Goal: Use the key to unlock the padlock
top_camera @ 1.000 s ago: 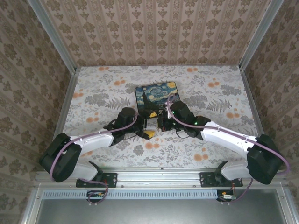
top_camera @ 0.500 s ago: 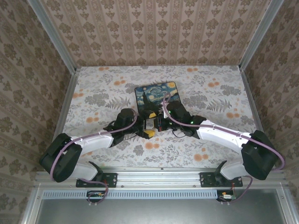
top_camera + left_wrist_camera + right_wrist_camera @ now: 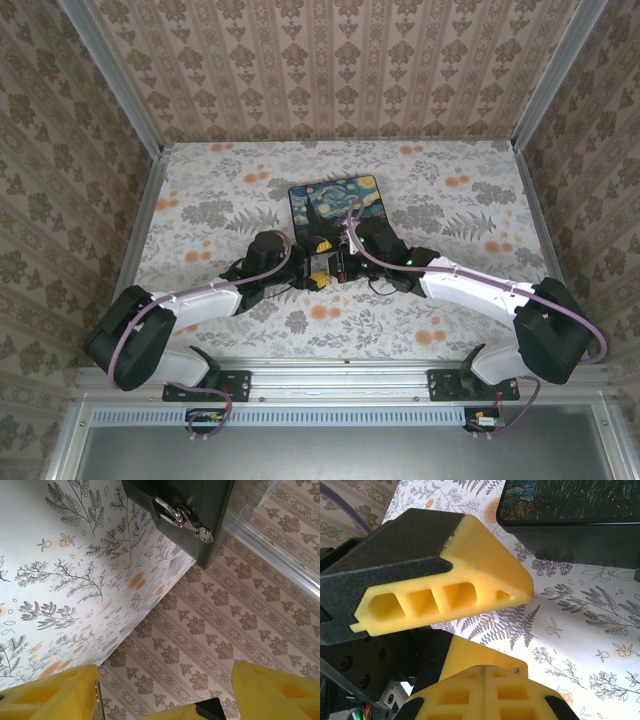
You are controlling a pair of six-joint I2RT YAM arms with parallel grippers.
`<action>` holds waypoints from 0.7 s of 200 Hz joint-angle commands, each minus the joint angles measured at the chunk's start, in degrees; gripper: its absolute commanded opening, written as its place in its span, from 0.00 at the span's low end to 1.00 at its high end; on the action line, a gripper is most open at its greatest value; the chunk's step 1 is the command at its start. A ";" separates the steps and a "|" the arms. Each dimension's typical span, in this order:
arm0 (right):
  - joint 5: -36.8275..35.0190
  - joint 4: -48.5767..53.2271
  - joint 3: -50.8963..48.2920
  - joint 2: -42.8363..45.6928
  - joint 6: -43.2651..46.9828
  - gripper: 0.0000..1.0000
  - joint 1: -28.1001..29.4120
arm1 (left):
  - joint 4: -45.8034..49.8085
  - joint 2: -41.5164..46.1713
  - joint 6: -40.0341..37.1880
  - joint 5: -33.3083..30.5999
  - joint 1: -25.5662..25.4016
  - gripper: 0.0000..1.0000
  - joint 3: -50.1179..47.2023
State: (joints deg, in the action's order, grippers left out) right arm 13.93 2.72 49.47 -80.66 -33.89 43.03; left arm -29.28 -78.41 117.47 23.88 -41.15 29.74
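Both grippers meet just in front of the black box with the swirly painted lid. My left gripper is open, its yellow fingers spread wide. My right gripper is shut, pads flush together, its tip sitting between the left fingers. A tiny metal tip pokes out by the lower left finger; whether it is the key is unclear. The padlock is hidden. The box's silver latch shows in the left wrist view.
The floral printed floor stretches out on all sides of the box. Patterned walls close in the back and both sides. A metal rail runs along the near edge by the arm bases.
The right gripper has slid left to meet the left gripper, but neither tip has drawn closer to the box. The left arm has barely shifted.
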 commanded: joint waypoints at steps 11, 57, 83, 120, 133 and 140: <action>-0.40 -1.72 0.27 -0.55 -0.39 0.03 0.26 | -1.83 1.02 0.73 -0.85 0.45 0.69 -0.91; -0.14 -3.47 -0.34 0.05 0.27 0.03 0.23 | -2.69 1.20 1.44 -1.25 0.54 0.66 -1.35; -0.10 -4.04 -0.26 0.09 0.40 0.03 0.29 | -3.48 1.18 1.71 -1.51 0.58 0.63 -1.44; 0.17 -4.15 0.01 -0.36 0.49 0.03 0.30 | -4.54 0.98 2.06 -1.55 0.68 0.56 -1.61; 0.30 -4.04 0.06 -0.61 0.58 0.03 0.29 | -4.90 0.98 2.15 -1.55 0.72 0.53 -1.70; 0.42 -4.04 0.11 -0.76 0.49 0.03 0.23 | -4.99 1.02 2.10 -1.55 0.79 0.51 -1.70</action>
State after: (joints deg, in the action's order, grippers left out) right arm 13.96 -0.08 49.43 -80.66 -33.82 43.03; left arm -32.01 -78.37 118.96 22.85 -40.86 28.86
